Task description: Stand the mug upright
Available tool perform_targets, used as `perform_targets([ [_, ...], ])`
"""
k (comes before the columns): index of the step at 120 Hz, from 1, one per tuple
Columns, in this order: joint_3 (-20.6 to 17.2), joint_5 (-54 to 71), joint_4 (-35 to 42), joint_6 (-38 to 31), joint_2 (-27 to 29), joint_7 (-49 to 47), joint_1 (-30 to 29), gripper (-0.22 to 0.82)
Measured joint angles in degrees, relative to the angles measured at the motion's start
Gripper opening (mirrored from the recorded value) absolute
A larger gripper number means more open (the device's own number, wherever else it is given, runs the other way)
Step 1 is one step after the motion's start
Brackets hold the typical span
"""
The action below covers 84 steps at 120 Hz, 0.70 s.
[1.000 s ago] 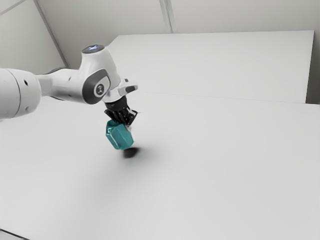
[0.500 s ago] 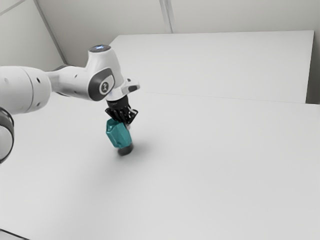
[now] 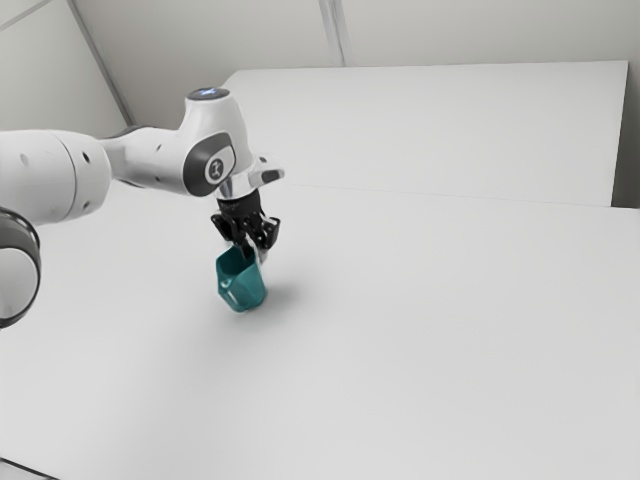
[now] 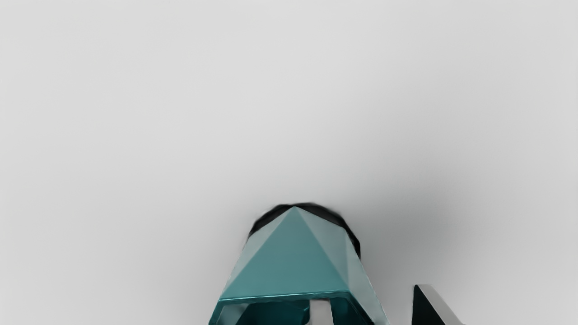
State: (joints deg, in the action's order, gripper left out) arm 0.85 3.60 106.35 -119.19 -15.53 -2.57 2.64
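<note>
Mug [image 3: 243, 284] is standing roughly upright on the tabletop [image 3: 420, 330], its base presumably bearing the weight; the tool [image 3: 253, 256] is straddling its wall, clearly parted, one finger [image 4: 321, 312] inside, the other [image 4: 435, 309] outside across a gap, so gripping nothing.

The arm [image 3: 45, 176] enters at the exterior view's left edge, at upper mid-height, and extends nearly level toward the exterior view's right. A rounded white joint [image 3: 14, 284] with a dark ring sits below it at the same edge. The wrist [image 3: 213, 150] bends downward left of the frame's centre; its round cap [image 3: 208, 93] faces up. The black gripper [image 3: 256, 254] hangs beneath, fingertips directed down. In the wrist view, the two fingers [image 4: 436, 309] stand apart, a clear gap between them.
</note>
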Motion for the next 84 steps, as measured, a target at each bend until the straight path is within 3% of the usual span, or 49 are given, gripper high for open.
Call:
perform_targets([
  [16,-0.1,-0.1,-2.7,1.3,-0.7,0.0,0.1,0.27],
  [36,-0.5,-0.2,-5.8,2.6,-0.2,-0.1,0.2,0.38],
  [67,0.2,-0.1,-6.1,9.1,12.5,0.5,0.0,0.53],
  [84,3.3,-0.6,-7.8,12.8,14.5,3.3,1.3,0.56],
])
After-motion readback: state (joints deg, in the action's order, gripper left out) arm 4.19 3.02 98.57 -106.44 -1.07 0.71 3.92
